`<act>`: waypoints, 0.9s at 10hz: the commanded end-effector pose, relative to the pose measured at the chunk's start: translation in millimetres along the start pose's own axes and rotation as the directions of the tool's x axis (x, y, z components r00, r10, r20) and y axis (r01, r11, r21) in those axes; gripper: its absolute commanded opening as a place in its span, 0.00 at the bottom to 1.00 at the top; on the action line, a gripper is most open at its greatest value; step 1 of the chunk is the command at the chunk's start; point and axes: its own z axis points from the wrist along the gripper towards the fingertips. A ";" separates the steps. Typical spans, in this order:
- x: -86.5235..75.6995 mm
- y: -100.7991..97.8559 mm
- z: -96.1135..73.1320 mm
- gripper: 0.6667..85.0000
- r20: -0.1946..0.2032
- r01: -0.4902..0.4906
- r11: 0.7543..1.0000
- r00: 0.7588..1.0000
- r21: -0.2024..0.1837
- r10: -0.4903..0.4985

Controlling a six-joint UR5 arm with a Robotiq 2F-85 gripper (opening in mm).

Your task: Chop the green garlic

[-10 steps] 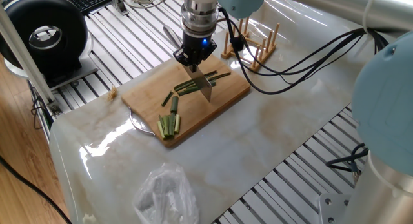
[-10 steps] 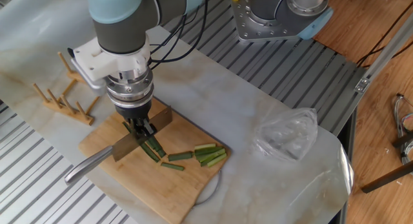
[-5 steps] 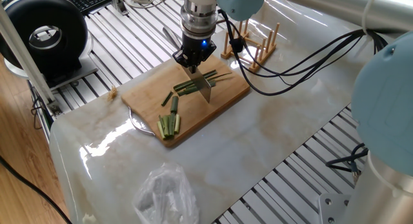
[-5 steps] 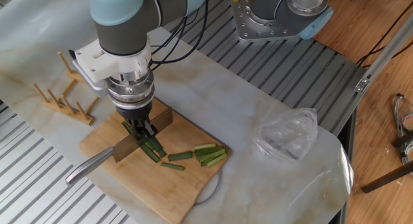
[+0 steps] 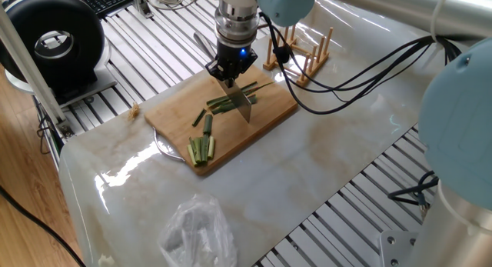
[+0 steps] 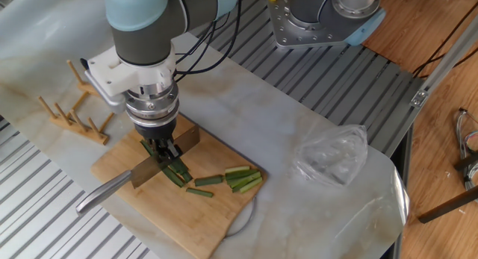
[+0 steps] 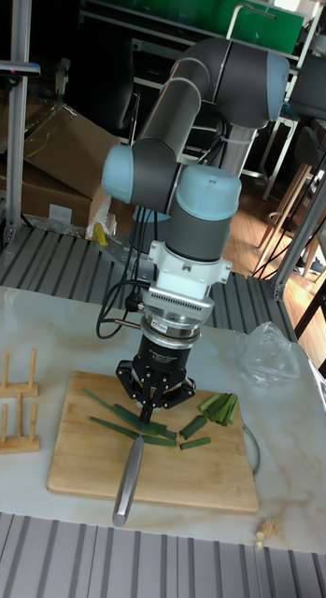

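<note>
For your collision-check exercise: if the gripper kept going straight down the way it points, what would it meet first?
Probably the green garlic lying on the cutting board; the knife held in the gripper sits right over it, though contact is unclear.

Pincer point(image 6: 160, 148) clamped — pointing straight down.

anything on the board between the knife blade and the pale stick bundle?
Yes: two short dark-green segments lie on the cutting board between the knife and the pale bundle, clearest in the other fixed view.
</note>
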 end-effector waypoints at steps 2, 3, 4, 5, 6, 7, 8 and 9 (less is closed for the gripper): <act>-0.2 2.3 0.0 0.00 0.008 -0.013 1.000 1.000 -0.004 0.013; 0.6 1.5 -1.7 0.00 0.003 -0.012 1.000 1.000 -0.005 0.012; 0.5 -0.2 -2.6 0.01 -0.001 -0.010 1.000 1.000 -0.004 0.010; -0.2 -1.2 -3.0 0.01 -0.001 -0.009 1.000 1.000 -0.004 0.009; -0.7 -1.6 -2.8 0.01 -0.001 -0.009 1.000 1.000 -0.004 0.009; -1.3 -1.7 -1.8 0.01 0.001 -0.008 1.000 1.000 -0.003 0.008; -2.0 -0.8 0.2 0.01 0.006 -0.013 1.000 1.000 -0.002 0.013; -2.8 0.6 4.1 0.01 0.014 -0.019 1.000 1.000 0.002 0.019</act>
